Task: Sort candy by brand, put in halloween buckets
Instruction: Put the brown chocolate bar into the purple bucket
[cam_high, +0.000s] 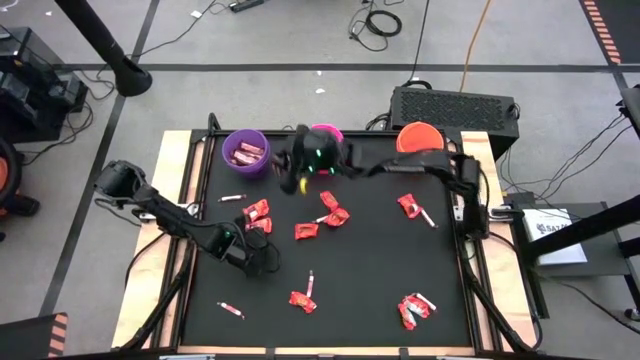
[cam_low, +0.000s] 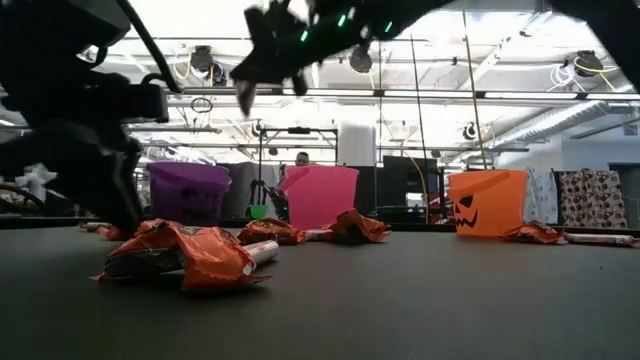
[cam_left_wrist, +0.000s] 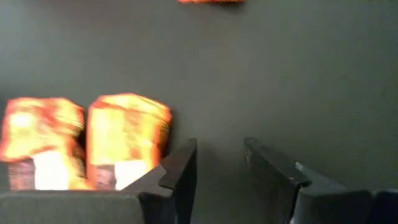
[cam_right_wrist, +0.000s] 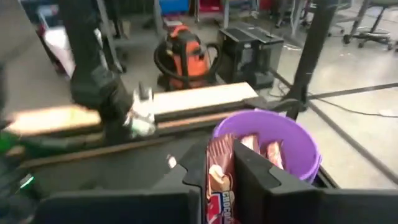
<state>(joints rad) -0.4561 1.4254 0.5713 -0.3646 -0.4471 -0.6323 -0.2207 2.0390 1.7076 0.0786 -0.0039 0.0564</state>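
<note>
Three halloween buckets stand along the table's far edge: purple (cam_high: 245, 152), magenta pink (cam_high: 326, 131), which my right arm partly hides, and orange (cam_high: 417, 137). Red-orange candy (cam_high: 307, 230) and thin pale sticks (cam_high: 311, 285) lie scattered on the black mat. My right gripper (cam_right_wrist: 221, 158) hangs high between the pink and purple buckets, shut on a maroon-pink candy (cam_right_wrist: 217, 186). The purple bucket (cam_right_wrist: 268, 146) holds several like candies. My left gripper (cam_left_wrist: 221, 155) is low over the mat at the near left, open on bare mat, with two red-orange candies (cam_left_wrist: 127, 140) beside one finger. My right gripper pinches the maroon-pink candy's flat wrapper (cam_right_wrist: 216, 163) between its two fingers. The fingers reach nearly level from the table's right side toward the purple bucket. The candy is lifted clear of the table, and its free end pokes out past the fingertips.
More red-orange candy lies at the mat's near right (cam_high: 415, 308) and far right (cam_high: 408, 205), and one piece sits close in the low view (cam_low: 185, 255). A wooden frame (cam_high: 170, 200) rims the mat. A black box (cam_high: 452, 103) stands behind the table's far edge.
</note>
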